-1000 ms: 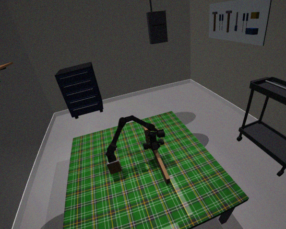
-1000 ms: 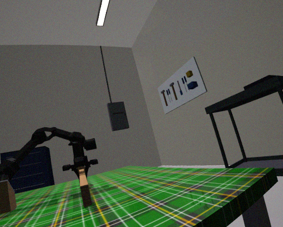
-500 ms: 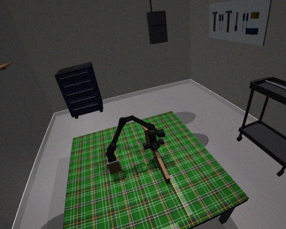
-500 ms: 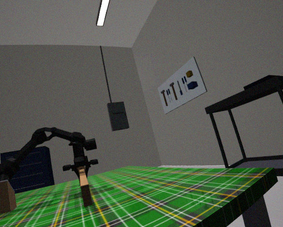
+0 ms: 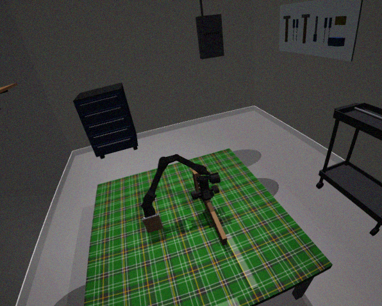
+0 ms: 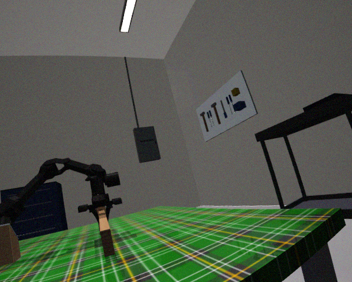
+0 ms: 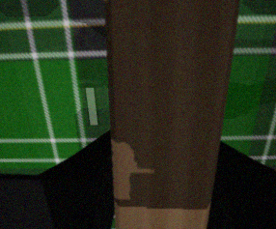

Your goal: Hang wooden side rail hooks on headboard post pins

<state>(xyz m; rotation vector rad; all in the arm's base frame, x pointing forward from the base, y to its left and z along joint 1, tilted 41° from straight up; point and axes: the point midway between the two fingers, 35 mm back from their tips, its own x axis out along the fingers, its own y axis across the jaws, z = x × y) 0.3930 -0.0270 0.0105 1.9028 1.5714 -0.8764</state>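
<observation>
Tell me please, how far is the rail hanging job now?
Done: the end effector is shut on the wooden side rail. In hand: one rail end is raised while the far end rests on the plaid table. Left: seating both hooks on the post's pins, releasing, retreating. No hooks or slot are discernible.
</observation>
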